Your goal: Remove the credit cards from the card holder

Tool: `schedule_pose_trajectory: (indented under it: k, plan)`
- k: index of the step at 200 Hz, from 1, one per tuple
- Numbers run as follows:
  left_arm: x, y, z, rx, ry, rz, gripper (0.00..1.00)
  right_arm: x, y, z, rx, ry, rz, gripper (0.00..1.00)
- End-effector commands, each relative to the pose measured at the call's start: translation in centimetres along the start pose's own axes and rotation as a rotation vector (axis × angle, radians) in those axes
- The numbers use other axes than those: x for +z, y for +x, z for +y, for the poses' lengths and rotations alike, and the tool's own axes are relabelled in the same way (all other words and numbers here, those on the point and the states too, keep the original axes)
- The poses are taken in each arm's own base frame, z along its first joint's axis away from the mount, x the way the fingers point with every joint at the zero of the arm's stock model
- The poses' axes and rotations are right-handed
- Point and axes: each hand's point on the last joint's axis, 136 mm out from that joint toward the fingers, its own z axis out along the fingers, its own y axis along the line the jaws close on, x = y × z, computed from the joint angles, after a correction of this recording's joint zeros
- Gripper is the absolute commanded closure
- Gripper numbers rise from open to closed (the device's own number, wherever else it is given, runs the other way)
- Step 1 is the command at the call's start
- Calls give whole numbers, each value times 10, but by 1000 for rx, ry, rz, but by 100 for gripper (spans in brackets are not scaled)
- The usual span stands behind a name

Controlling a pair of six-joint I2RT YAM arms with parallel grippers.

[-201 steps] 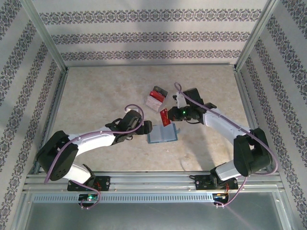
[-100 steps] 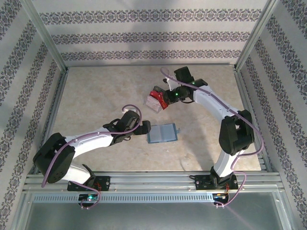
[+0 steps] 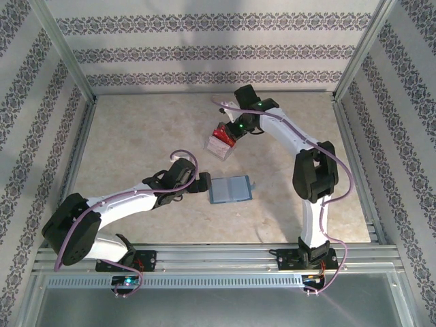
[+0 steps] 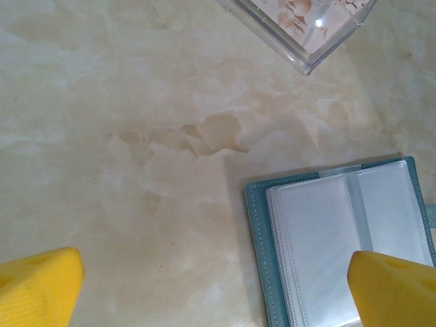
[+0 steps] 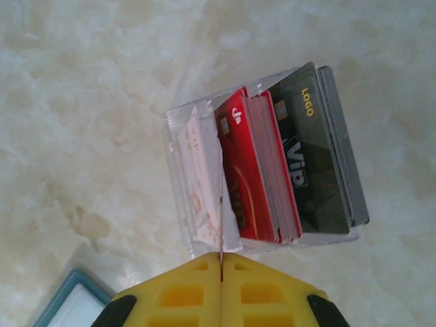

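Observation:
The teal-blue card holder (image 3: pixel 230 189) lies open and flat on the table, its clear empty sleeves facing up (image 4: pixel 334 245). My left gripper (image 3: pixel 205 184) sits open at its left edge; one yellow finger (image 4: pixel 37 286) is over bare table and the other over the sleeves, touching nothing. My right gripper (image 5: pixel 221 262) is shut on a thin credit card (image 5: pixel 221 228) seen edge-on. It hovers over the clear plastic box (image 3: pixel 221 143), the card's end between the pink and red stacks. A corner of the card holder (image 5: pixel 68 300) shows below.
The clear box (image 5: pixel 262 157) holds upright stacks of pink, red and dark cards. Its corner shows in the left wrist view (image 4: pixel 300 30). Metal frame rails (image 3: pixel 75 146) and patterned walls bound the beige marbled table (image 3: pixel 136 136).
My right arm has swung from the card holder back to the clear box, carrying the card. My left gripper has opened a little wider and stayed by the holder.

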Motion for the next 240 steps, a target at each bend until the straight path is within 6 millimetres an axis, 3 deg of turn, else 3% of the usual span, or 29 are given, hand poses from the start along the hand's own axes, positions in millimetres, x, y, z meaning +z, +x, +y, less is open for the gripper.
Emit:
schedule_pose_trajectory:
  k: [1,113,240]
  plan:
    - [-4,0,14,17,-47,0,1,2,-2,2,-61,10,31,98]
    - [-9,-4,22,18,-80,-17,1,21,-17,-5,-121,2,68,98]
    - [-11,-4,24,11,-82,-20,1,42,-3,-18,-153,33,164,96]
